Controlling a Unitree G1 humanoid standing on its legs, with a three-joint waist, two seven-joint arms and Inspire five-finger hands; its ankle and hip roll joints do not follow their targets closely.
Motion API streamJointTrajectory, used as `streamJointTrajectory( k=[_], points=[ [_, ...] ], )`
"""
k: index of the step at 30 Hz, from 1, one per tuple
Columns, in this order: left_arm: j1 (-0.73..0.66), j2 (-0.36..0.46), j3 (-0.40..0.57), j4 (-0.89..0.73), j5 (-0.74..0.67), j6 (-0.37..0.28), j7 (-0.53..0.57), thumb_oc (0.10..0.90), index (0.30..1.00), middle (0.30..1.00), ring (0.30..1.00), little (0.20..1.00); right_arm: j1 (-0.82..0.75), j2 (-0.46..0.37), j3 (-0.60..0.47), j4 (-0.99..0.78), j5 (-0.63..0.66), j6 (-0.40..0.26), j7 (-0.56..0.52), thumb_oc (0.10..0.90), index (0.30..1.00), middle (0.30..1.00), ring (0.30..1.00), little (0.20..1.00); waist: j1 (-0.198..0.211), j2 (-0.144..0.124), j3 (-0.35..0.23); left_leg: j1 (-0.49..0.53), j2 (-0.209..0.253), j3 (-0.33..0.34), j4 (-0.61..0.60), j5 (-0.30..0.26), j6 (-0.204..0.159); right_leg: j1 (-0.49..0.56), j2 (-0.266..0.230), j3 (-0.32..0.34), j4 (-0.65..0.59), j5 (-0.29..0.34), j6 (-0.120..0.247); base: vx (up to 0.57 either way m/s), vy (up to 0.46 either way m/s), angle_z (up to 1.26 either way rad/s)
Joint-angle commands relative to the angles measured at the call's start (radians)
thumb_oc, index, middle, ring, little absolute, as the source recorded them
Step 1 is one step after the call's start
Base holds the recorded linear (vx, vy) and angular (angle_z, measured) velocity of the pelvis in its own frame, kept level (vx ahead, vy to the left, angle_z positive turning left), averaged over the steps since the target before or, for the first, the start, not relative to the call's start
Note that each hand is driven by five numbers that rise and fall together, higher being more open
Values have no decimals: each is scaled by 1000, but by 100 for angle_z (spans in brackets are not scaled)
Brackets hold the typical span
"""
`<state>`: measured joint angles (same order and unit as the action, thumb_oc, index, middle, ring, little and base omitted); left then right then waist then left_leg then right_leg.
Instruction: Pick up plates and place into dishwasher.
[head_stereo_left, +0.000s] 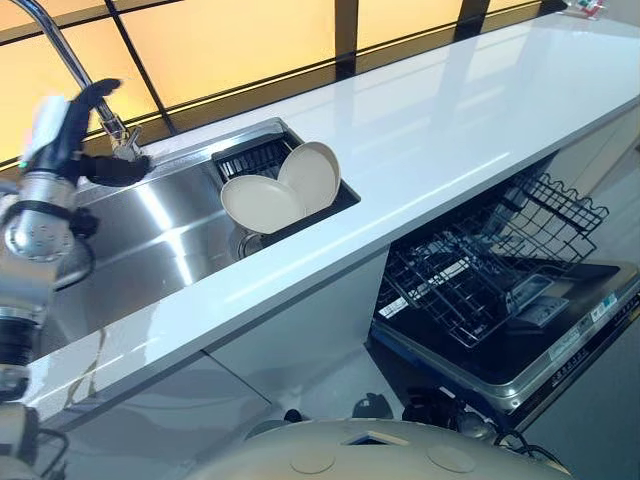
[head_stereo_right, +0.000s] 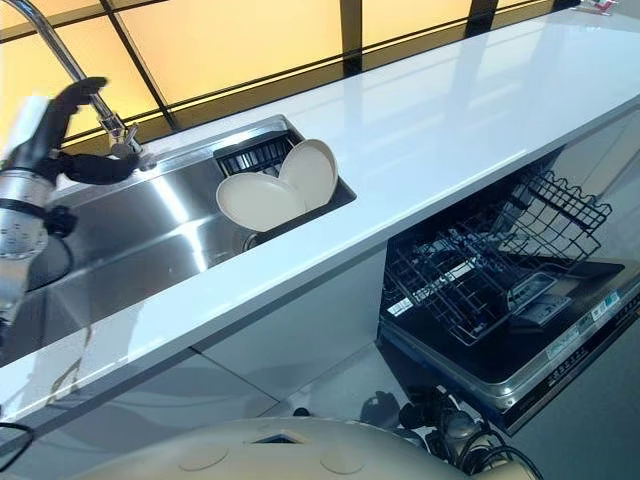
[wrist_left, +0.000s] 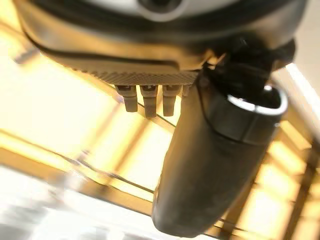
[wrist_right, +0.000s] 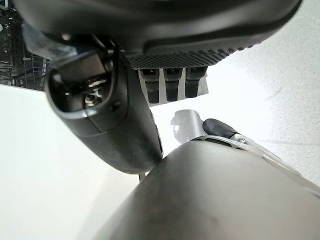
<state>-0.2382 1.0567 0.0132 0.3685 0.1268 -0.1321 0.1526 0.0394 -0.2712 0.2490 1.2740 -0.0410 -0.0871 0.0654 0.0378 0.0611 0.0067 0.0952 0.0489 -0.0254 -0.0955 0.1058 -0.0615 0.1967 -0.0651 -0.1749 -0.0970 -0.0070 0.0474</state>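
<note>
Two cream plates lean together on a dark rack at the right end of the steel sink (head_stereo_left: 150, 245): a front plate (head_stereo_left: 262, 203) and a rear plate (head_stereo_left: 312, 173) overlapping it. My left hand (head_stereo_left: 78, 128) is raised over the sink's left part, beside the faucet, well left of the plates. It is open and empty, with its thumb (wrist_left: 210, 165) standing out. The dishwasher (head_stereo_left: 545, 345) stands open under the counter at the right, its wire rack (head_stereo_left: 480, 265) pulled out. My right hand (wrist_right: 110, 115) hangs low, relaxed and empty, with the rack's edge (wrist_right: 15, 55) past it.
A tall curved faucet (head_stereo_left: 65, 55) rises just behind my left hand. The white counter (head_stereo_left: 450, 130) runs from the sink to the far right, above the dishwasher. Dark-framed windows line the back wall.
</note>
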Motion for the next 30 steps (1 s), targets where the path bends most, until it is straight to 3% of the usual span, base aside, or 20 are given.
streamJointTrajectory(
  k=[1, 2, 5, 11, 30],
  points=[
    [-91, 138, 100, -24, 200, -164, 113, 800, 900, 900, 900, 900, 2, -39, 7, 30, -35, -9, 24, 800, 900, 900, 900, 900, -7, 13, 6, 49, -80, 88, 8, -111, 70, -41, 19, 0, 38, 9, 12, 7, 71, 2],
    [-75, 172, 88, -34, 293, -194, 104, 800, 900, 900, 900, 900, 3, -48, 0, 31, -45, -13, 29, 800, 900, 900, 900, 900, -7, 16, 8, 50, -81, 89, 8, -112, 70, -40, 18, 0, 39, 9, 14, 8, 53, 3],
    [-71, 204, 65, -57, 375, -204, 84, 800, 900, 900, 900, 900, 0, -60, -4, 25, -54, -14, 41, 800, 900, 900, 900, 900, -9, 19, 10, 52, -82, 89, 8, -114, 71, -42, 16, 0, 44, 9, 18, 12, 40, 2],
    [-111, 251, -12, -55, 441, -214, 50, 800, 900, 900, 900, 900, -8, -73, -4, 25, -70, -16, 58, 800, 900, 900, 900, 900, -15, 28, 11, 54, -88, 90, 8, -117, 75, -44, 10, 0, 46, 11, 26, 5, 19, -1],
    [-229, 176, -210, -73, 558, -202, -27, 800, 900, 900, 900, 900, -24, -76, -4, 39, -75, -18, 66, 800, 900, 900, 900, 900, -42, 29, 13, 63, -88, 115, 8, -125, 78, -48, 14, 15, 52, 10, 28, 0, 0, 0]
  ],
)
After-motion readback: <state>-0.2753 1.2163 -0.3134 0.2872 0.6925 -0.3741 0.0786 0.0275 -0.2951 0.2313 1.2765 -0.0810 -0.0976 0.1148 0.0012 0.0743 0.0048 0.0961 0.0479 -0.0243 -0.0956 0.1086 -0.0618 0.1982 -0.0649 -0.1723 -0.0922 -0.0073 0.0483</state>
